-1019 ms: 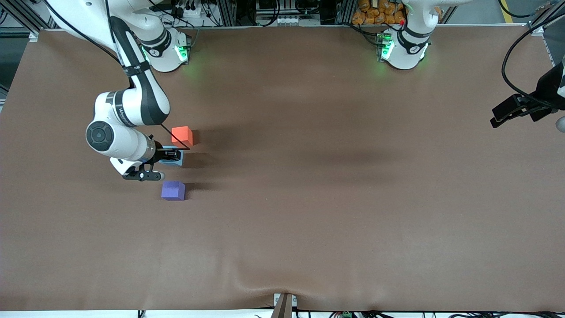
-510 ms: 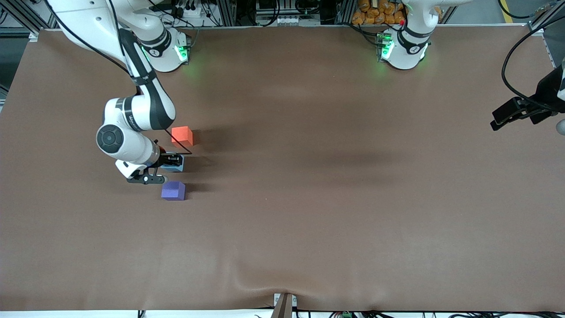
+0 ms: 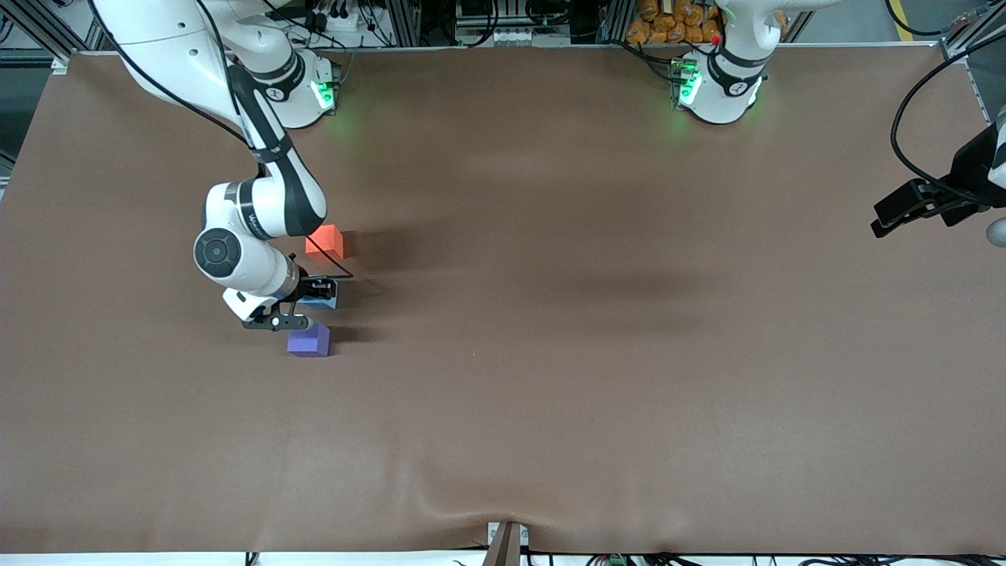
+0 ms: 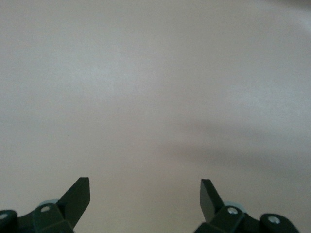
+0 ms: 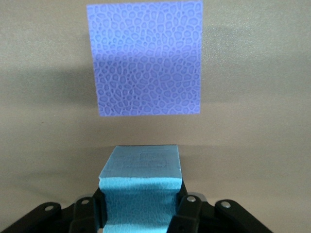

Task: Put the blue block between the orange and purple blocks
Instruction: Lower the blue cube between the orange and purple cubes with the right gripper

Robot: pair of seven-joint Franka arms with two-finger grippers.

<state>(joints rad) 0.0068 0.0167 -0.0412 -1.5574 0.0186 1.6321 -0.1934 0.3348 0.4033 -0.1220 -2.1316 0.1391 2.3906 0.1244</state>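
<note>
My right gripper (image 3: 317,292) is shut on the light sky-blue block (image 3: 324,297), which it holds low over the table between the orange block (image 3: 325,241) and the purple block (image 3: 309,340). In the right wrist view the blue block (image 5: 141,189) sits squeezed between the fingers (image 5: 187,213), with the purple block (image 5: 144,58) on the table just ahead of it. The orange block lies farther from the front camera, the purple one nearer. My left gripper (image 4: 145,194) is open and empty, up in the air over the left arm's end of the table.
The brown table cover (image 3: 550,314) spreads wide toward the left arm's end. The arm bases (image 3: 715,86) stand along the table's edge farthest from the front camera. A small mount (image 3: 507,542) sits at the edge nearest that camera.
My right gripper has moved with the blue block a little toward the left arm's end and toward the purple block. The left arm has barely moved.
</note>
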